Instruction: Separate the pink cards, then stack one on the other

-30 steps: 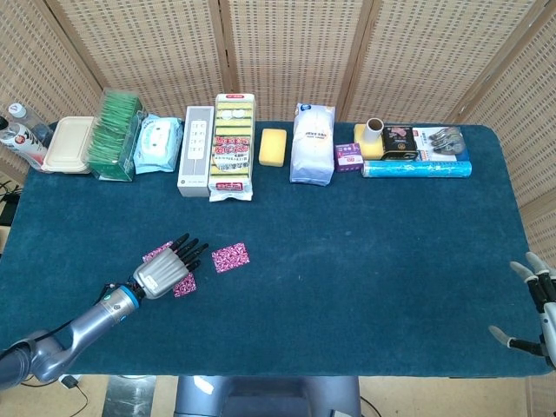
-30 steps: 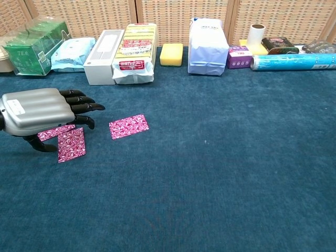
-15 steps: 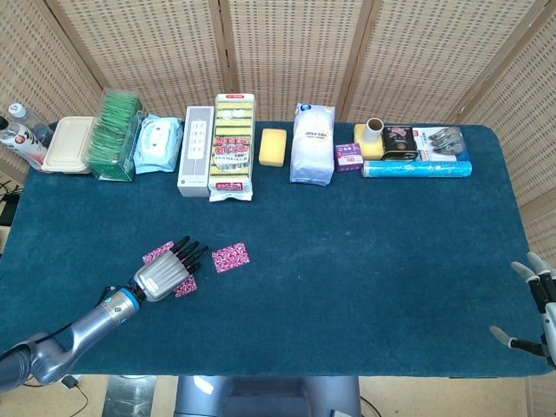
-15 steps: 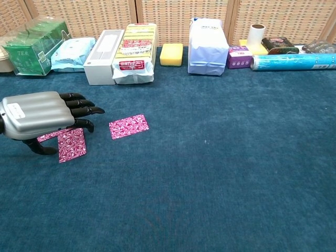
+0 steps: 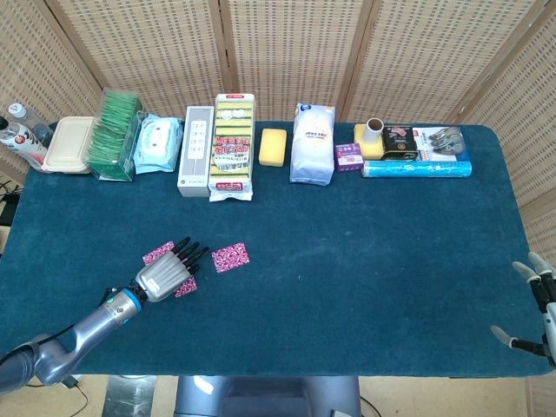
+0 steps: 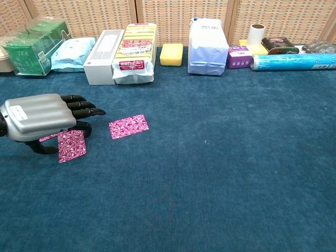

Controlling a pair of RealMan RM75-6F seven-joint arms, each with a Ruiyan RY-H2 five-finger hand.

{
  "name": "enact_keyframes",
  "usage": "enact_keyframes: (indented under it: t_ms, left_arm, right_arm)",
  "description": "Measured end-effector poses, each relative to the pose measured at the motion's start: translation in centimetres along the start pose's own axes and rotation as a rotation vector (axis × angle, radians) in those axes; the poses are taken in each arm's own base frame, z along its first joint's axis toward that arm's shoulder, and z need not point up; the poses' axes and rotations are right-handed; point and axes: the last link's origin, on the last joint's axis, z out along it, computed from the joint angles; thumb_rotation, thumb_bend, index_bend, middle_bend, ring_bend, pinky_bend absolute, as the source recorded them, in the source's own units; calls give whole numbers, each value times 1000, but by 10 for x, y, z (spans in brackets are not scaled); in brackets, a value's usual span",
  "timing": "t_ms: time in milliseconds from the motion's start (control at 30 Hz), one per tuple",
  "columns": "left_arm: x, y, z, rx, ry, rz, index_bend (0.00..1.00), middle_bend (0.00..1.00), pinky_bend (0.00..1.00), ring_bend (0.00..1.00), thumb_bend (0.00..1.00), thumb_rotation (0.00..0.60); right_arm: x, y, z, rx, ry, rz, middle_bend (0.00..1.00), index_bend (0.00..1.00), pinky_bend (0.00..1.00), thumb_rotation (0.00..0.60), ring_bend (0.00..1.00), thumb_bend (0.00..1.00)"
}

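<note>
Bright, even light, apparently from overhead, leaves soft shadows; both views sharp, edges slightly curved.

My left arm point(image 5: 61, 347) enters from the near left corner and runs up and to the right, low over the table. Its wrist shows a blue ring just behind the hand. My left hand point(image 6: 39, 118) sits palm down, grey back plate uppermost, with the black fingers point(image 6: 84, 105) extended forward, slightly apart and nearly level. The thumb point(image 6: 37, 148) curls beneath the palm toward the near side. I cannot tell whether the fingertips or the thumb press on anything. My right hand point(image 5: 534, 304) shows only at the right edge in the head view, with pale fingers spread and holding nothing. Its arm is out of frame.
</note>
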Motion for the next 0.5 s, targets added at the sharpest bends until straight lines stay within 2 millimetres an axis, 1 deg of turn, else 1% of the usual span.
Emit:
enact_keyframes:
  t_ms: [67, 167, 333, 500]
  left_arm:
    - [0, 0, 0, 4, 0, -13, 415, 0, 71, 0, 203, 600]
    - [-1, 0, -1, 8, 0, -16, 442, 0, 71, 2, 204, 600]
    - [0, -1, 0, 26, 0, -49, 449, 0, 71, 3, 203, 600]
    - [6, -2, 2, 65, -4, -133, 450, 0, 71, 3, 203, 600]
  right_arm:
    - [0, 0, 0, 2, 1, 0, 0, 102, 0, 600, 0, 0]
    - [0, 0, -1, 3, 0, 2, 0, 102, 0, 600, 0, 0]
    - [0, 0, 0, 3, 0, 1, 0, 103, 0, 600, 0, 0]
    - [-1, 0, 0, 4, -3, 0, 0, 103, 0, 600, 0, 0]
